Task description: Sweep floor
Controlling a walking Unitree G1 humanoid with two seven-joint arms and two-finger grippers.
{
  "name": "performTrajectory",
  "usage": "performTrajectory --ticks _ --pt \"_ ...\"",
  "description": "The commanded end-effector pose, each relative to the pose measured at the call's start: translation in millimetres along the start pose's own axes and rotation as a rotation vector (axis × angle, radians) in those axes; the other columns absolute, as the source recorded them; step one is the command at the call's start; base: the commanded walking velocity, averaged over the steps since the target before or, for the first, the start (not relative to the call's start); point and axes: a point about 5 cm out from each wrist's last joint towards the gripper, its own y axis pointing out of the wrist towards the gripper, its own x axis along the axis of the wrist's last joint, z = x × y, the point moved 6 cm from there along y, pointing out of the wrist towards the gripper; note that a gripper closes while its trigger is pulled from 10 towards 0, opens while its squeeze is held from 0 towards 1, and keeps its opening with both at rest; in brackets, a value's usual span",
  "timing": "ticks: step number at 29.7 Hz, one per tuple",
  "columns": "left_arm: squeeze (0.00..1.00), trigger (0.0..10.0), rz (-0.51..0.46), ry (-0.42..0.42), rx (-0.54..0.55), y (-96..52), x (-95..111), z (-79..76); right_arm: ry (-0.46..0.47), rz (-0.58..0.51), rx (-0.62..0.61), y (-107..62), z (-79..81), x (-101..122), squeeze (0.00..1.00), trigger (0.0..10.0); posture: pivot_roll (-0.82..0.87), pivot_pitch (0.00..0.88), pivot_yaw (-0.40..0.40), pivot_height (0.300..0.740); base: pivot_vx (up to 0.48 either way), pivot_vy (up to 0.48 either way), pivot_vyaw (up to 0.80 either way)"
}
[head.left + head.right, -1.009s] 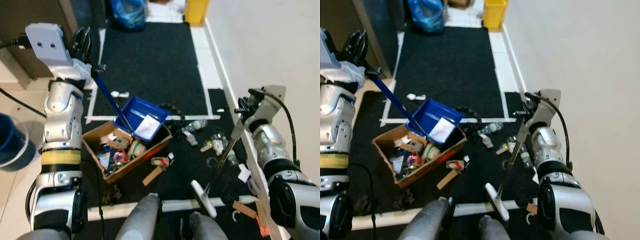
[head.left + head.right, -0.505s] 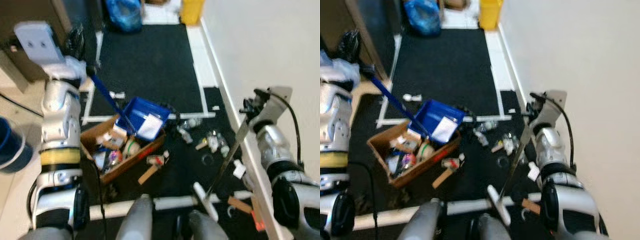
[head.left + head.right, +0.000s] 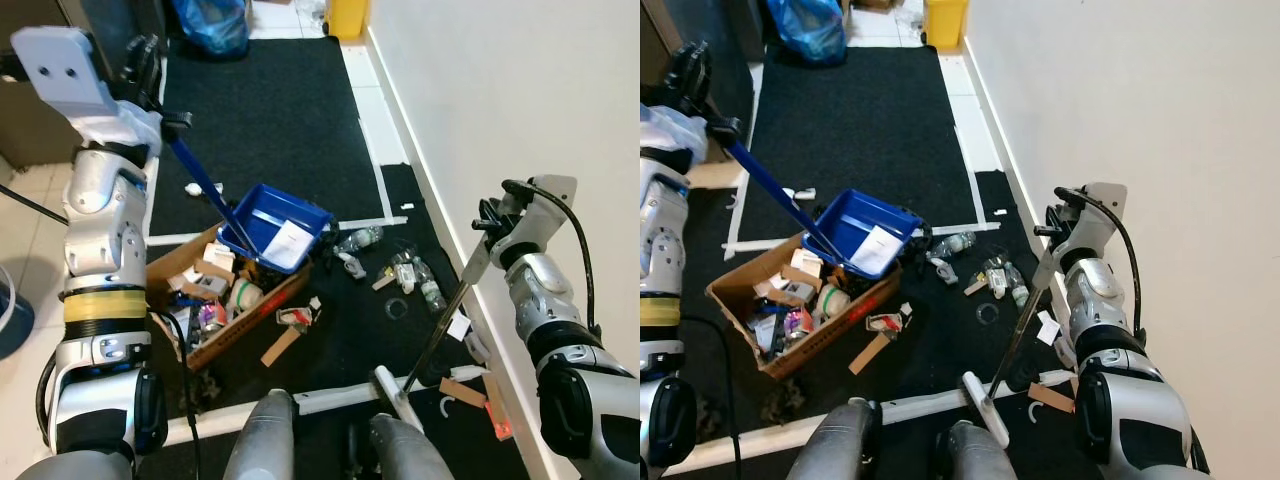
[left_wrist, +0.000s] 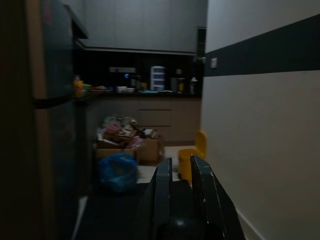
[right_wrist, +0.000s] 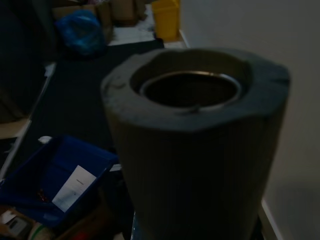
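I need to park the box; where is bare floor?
The black mat beyond the white tape line is bare up to the blue bag and yellow bin. It is crowded between the cardboard box and the wall, where litter lies.

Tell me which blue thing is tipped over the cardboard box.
The dustpan, resting on the box rim with a white paper inside; the blue bag sits far off.

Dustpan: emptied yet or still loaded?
Still loaded: a white paper lies in the blue dustpan, held tilted over the cardboard box.
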Motion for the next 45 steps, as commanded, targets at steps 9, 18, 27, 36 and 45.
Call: performTrajectory --ticks 9,18,27,36,45 --pt "0.0 10.0 -0.049 -0.01 -0.031 3.1 14 -3.4 -0.004 0.003 0.007 -2.6 -1.1 -3 0.0 10.0 0.2 0.068 -0.072 0.74 0.0 0.0 0.0" --pt "0.0 10.0 -0.091 0.044 -0.041 6.5 39 16.9 -0.002 0.008 0.011 -3.0 -1.0 -4 0.0 10.0 0.21 0.073 -0.078 0.74 0.0 0.0 0.0" --pt "0.0 10.0 -0.134 0.133 -0.134 12.8 66 10.6 -0.006 0.013 0.016 -3.6 0.0 -6 0.0 10.0 0.21 0.078 -0.074 0.74 0.0 0.0 0.0" --pt "0.0 10.0 -0.096 0.216 -0.074 4.2 71 43.3 -0.009 0.027 0.002 -5.7 -4.6 -9 0.0 10.0 0.21 0.079 -0.079 0.74 0.0 0.0 0.0" --pt "0.0 10.0 -0.062 0.33 -0.054 -3.6 88 72.6 -0.02 0.035 0.003 -3.5 -5.4 -7 0.0 10.0 0.22 0.079 -0.095 0.74 0.0 0.0 0.0"
